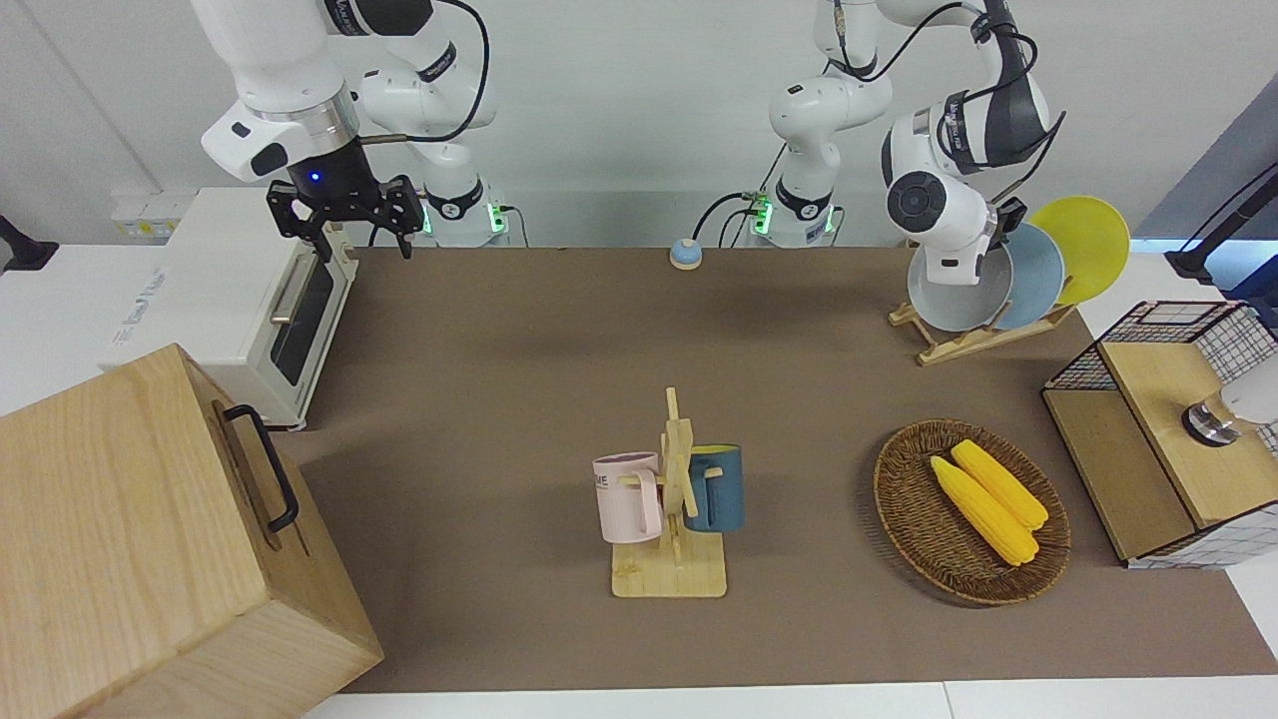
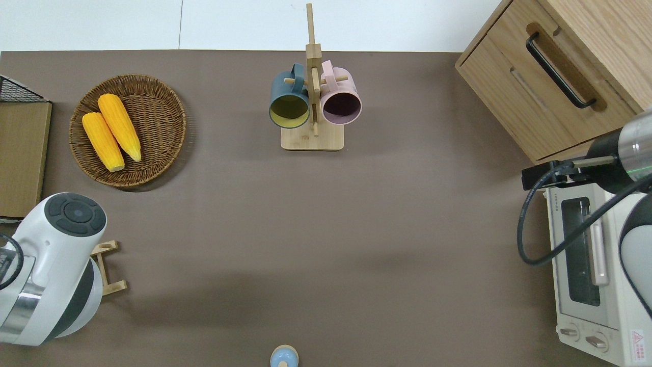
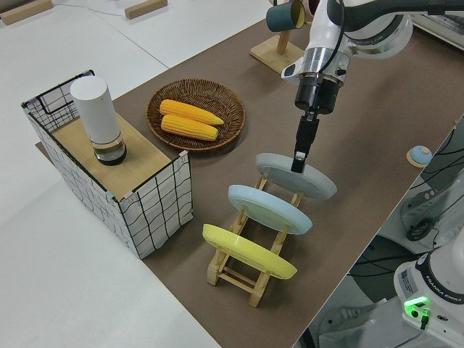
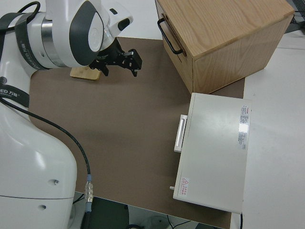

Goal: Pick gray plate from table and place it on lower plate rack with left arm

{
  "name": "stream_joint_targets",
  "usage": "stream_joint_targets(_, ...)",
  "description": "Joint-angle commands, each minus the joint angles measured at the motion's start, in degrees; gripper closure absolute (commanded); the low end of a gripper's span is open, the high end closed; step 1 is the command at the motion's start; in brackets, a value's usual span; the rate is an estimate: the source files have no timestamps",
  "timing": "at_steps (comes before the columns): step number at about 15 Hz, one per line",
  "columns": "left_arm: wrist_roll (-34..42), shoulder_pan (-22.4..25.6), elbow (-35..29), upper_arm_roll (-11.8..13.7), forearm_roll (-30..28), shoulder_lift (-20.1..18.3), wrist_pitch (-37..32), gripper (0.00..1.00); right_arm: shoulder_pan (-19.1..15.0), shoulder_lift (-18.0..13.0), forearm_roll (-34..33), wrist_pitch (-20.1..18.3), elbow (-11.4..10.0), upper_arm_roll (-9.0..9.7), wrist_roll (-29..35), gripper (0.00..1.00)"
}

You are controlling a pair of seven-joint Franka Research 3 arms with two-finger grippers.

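- At the rack, on the left arm's end of the table, the round pale gray plate [image 3: 297,176] already leans in the lowest slot of the small light-wood plate rack [image 3: 243,270], beside the light blue plate [image 3: 270,208] and the yellow plate [image 3: 248,251].
- Gripping the gray plate's rim, the left arm's black two-finger tool [image 3: 299,160] looks clenched; lifting away before letting go would drag the plate out.
- Releasing with the plate only half-seated could let it slide onto the brown table [image 3: 377,130].
- Right arm is parked.

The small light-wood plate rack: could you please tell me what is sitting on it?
Three plates lean in the light-wood plate rack: a gray plate, a light blue plate and a yellow plate. The left gripper is at the gray plate's rim; the slots underneath are covered.
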Motion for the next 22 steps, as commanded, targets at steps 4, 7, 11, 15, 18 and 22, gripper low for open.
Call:
stream_joint_targets(4,-6.71,-4.49,-0.45,0.04,2.27,1.67,-2.83,1.00,-1.27,0.54,-0.17,-0.92,1.14,1.17,0.75,0.017)
stream_joint_targets(7,-8.74,-5.90,-0.36,0.04,3.23,2.73,-4.33,1.00,-1.27,0.54,-0.17,-0.92,1.14,1.17,0.75,0.017)
stream_joint_targets(11,-10.50,-5.91,-0.45,0.04,3.32,4.23,-4.33,1.00,-1.27,0.54,-0.17,-0.92,1.22,1.17,0.75,0.017)
stream_joint_targets(15,-10.41,-5.99,-0.36,0.04,3.32,4.23,-4.59,0.77,-1.27,0.54,-0.17,-0.92,1.14,1.17,0.75,0.017)
stream_joint_targets(18,-10.59,-5.99,-0.36,-0.31,3.41,4.31,-4.59,0.00,-1.27,0.54,-0.17,-0.92,1.22,1.17,0.75,0.017)
stream_joint_targets(22,-10.50,-5.99,-0.36,-0.75,3.41,4.23,-4.68,0.00,-1.27,0.54,-0.17,-0.92,1.14,1.17,0.75,0.017)
